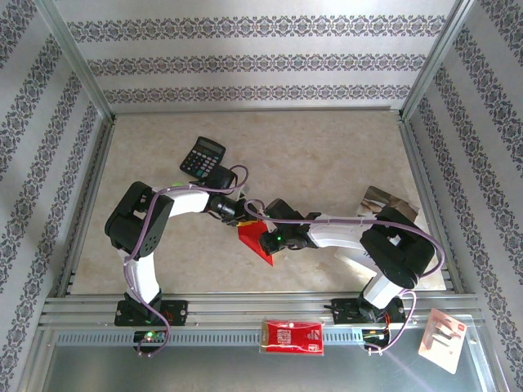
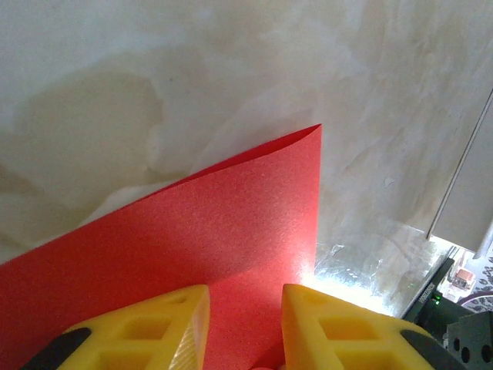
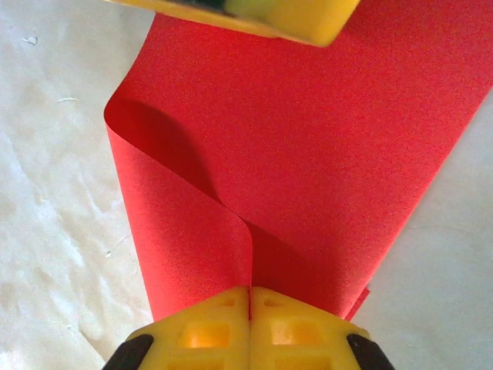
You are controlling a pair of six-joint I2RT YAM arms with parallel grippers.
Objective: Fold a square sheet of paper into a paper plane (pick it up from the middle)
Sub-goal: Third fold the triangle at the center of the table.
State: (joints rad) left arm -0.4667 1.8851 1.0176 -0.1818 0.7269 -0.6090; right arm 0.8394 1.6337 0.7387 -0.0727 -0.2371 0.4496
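Nearest, on the metal rail in front of the arm bases, a red-and-white packet (image 1: 292, 336) lay flat. Just beyond it, both arms were bent inward and met over the square sheet of paper (image 1: 255, 243), which lay on the near half of the table (image 1: 343, 147) between them. The right end effector (image 3: 250, 299) was pinched fully closed on one edge of the sheet, its yellow fingers pressed together with a raised fold of red paper caught between them. From that pinch, one side of the sheet curled up and over in a loose loop. The left end effector (image 2: 245, 297) stood over the opposite part of the sheet with its fingers apart. Red paper showed through the gap, and a corner of the sheet pointed away from it. Partly under the right arm, a grey printed booklet (image 1: 382, 202) lay on the table. Farther back, beyond the left arm, a black calculator (image 1: 202, 157) sat well apart from the sheet.
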